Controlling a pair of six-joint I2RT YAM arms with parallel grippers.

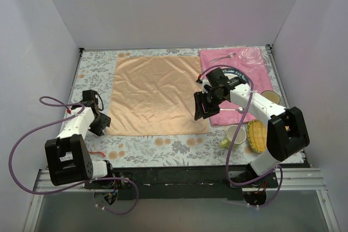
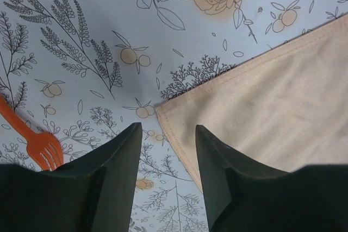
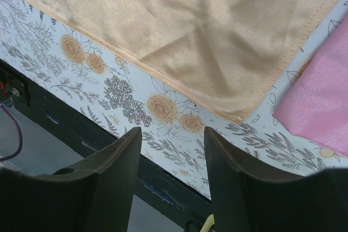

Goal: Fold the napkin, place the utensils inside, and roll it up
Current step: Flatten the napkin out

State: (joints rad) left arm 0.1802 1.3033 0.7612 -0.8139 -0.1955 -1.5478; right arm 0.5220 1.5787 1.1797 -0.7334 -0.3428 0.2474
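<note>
Napkin (image 1: 155, 95) lies spread flat and unfolded mid-bench, a peach square on the floral-print bench (image 1: 163, 148). Left claw (image 2: 168, 127) hangs right at the napkin's near-left corner. Its fingers are moderately parted with nothing between them, and the stitched corner sits just beyond the tips. From the wrist view I can't tell whether the tips touch the cloth.

An orange plastic fork (image 2: 35, 139) pokes in beside it, with its handle cut off by the frame edge and its tines partly tucked behind the left finger.

Over to the right: right claw (image 3: 172, 130) hovers above the napkin's near-right corner, also parted and empty. The corner shows just ahead of the tips, with the dark front edge of the bench below. It isn't touching the cloth.

The pink placemat (image 1: 255, 63) lies just beside the napkin's right edge. The silver fork (image 1: 223, 57) lies on the mat's far end, small but readable. The spoon (image 1: 236, 110) is a thin sliver at the mat's near edge and hard to make out. The dark plate (image 1: 242, 74) is mostly hidden under the right arm, with only an arc of rim showing. A pale cup (image 1: 235, 133) stands near the mat's front, and a yellow woven mat (image 1: 256, 136) next to it is half covered by the arm's shoulder block.
</note>
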